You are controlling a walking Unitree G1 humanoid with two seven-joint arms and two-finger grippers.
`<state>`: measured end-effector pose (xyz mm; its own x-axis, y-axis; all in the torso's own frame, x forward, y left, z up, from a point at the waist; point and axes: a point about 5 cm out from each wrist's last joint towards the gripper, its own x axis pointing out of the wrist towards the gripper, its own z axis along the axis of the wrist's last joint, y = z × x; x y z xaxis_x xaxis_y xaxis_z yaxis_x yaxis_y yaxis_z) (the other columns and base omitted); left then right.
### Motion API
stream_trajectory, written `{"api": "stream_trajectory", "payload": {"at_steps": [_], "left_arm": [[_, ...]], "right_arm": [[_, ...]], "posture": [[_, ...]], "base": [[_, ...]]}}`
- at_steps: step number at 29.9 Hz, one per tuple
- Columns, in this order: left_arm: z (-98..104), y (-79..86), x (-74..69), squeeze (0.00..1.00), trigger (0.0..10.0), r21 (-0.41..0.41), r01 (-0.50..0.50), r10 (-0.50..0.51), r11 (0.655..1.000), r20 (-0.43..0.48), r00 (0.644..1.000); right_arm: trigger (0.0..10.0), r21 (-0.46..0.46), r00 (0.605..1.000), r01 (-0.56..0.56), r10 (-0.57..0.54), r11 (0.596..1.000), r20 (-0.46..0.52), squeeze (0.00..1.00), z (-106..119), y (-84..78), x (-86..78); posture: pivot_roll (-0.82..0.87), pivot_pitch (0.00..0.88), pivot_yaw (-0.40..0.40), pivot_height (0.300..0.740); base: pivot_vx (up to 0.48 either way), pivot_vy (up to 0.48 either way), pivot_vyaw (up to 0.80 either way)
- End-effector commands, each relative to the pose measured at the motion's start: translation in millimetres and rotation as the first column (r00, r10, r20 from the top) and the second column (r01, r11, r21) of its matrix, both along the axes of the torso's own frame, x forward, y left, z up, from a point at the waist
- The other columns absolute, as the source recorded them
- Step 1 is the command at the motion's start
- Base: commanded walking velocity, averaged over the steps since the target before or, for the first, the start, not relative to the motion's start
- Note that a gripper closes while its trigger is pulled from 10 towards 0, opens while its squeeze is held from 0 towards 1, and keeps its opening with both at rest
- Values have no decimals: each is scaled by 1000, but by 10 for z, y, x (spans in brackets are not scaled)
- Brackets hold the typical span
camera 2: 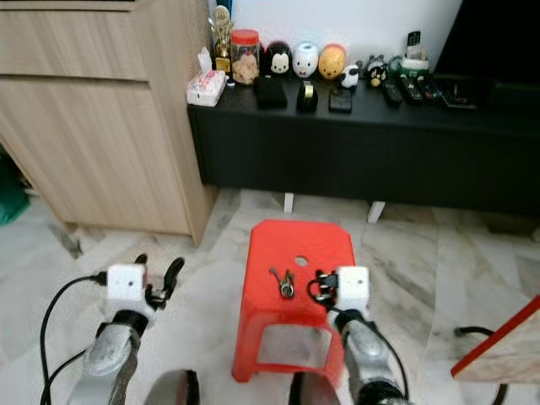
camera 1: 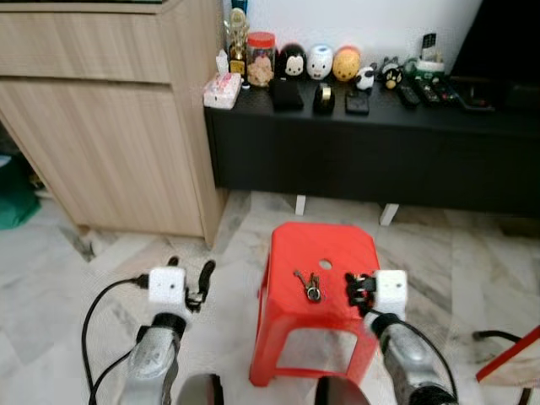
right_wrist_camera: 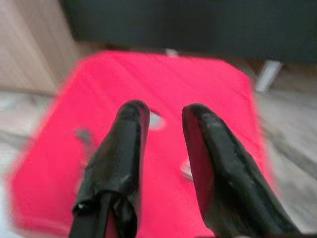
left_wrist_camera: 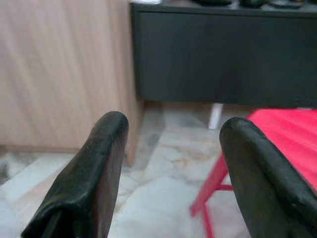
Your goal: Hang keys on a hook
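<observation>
On the red stool (camera 1: 319,253), keys (camera 1: 309,285): judged light, stiff, slippery metal; best taken by the ring. Right pincer (camera 1: 361,289) at 3 o'clock, slightly parted; left pincer (camera 1: 191,283) wide apart.

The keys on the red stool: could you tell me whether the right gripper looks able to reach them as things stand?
Probably yes. The right gripper is open over the red stool, just beside the keys, with nothing between them.
</observation>
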<state>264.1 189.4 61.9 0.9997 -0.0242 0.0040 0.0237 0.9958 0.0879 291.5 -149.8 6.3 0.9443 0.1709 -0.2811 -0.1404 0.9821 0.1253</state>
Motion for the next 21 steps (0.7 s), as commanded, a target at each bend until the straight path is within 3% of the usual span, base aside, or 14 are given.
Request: {"api": "stream_trajectory", "payload": {"at_steps": [1,8,11,15,19,21], "left_arm": [[-1,15,-5,0,10000,-4,-10,10,1000,-1,1000],[1,13,-5,0,10000,-5,-12,12,1000,0,1000],[1,10,-2,0,10000,-5,-12,12,1000,1,1000],[-5,3,-3,0,10000,-5,-11,11,1000,0,1000],[-13,-8,-7,0,10000,-6,-9,9,1000,-5,1000],[-19,-9,-11,0,10000,-6,-8,8,1000,-8,1000]], "right_arm": [[10000,-3,1000,-23,23,1000,2,0,-1,53,-4],[10000,-32,997,-75,75,997,8,0,1,98,-13],[10000,-41,997,-81,82,996,15,0,6,104,-13],[10000,-33,998,-67,67,997,1,0,-10,92,-21],[10000,-46,996,-87,85,995,-40,0,-50,84,-39],[10000,-105,991,-106,97,989,-91,0,-99,70,-57]], "posture": [[77,0,-93,586],[77,0,-94,586],[72,0,-94,586],[72,0,-94,586],[71,0,-95,586],[71,0,-96,586]], "base": [[356,0,0],[356,0,0],[352,0,800],[300,0,0],[0,0,0],[0,0,0]]}}
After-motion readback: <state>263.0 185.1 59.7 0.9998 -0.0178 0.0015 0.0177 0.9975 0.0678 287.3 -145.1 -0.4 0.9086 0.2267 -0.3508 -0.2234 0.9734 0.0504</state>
